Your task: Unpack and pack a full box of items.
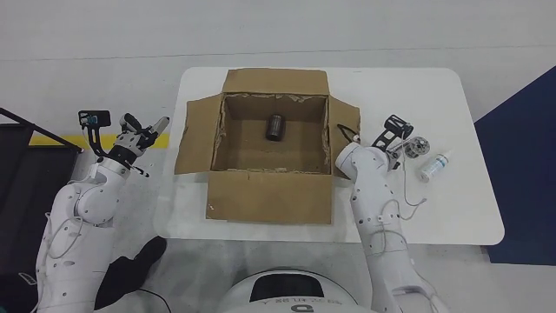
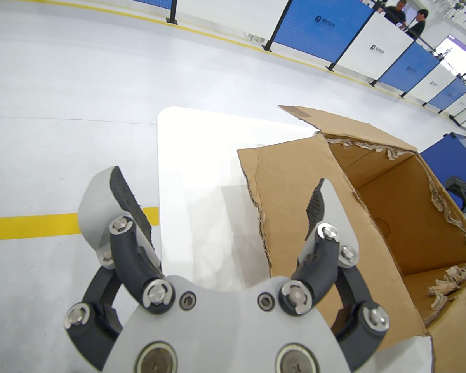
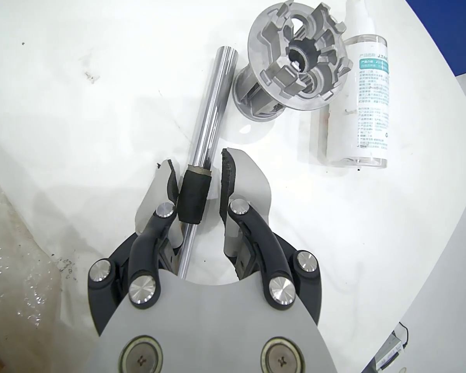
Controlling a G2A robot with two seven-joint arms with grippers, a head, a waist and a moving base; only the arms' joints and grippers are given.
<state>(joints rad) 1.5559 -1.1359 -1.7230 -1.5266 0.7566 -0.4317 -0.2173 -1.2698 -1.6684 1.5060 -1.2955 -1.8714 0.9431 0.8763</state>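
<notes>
So, print: the spray bottle (image 3: 367,118) wears a white-and-teal label in small characters, too fine to make out; the partition panels (image 2: 326,25) far behind the box each carry a logo and a word.
Box: brown cardboard box (image 1: 269,193), open, its flaps folded outward and its inner edges torn and ragged; it stands on the white table (image 1: 434,217), toward the table's left side.
Inside the box: one dark cylinder (image 1: 275,127) lies on the bottom near the far wall; what it is cannot be told.
Unpacked things: to the right of the box lie a chrome rod (image 3: 213,106) with a black sleeve, a grey cast-metal hub (image 3: 295,75) just beside it, and the bottle on its side, partly hidden by the hub.
Right hand (image 3: 196,161): closing, fingers on either side of the rod's black sleeve, one pad against it, the other with a gap; the rod's near end is hidden under the hand.
Left hand (image 2: 219,175): released, fingers wide apart with nothing between them, off the table's left edge over the floor (image 2: 62,91).
Hard to make out: crinkled clear film (image 3: 7,242), cut off at the edge of the right wrist view.
</notes>
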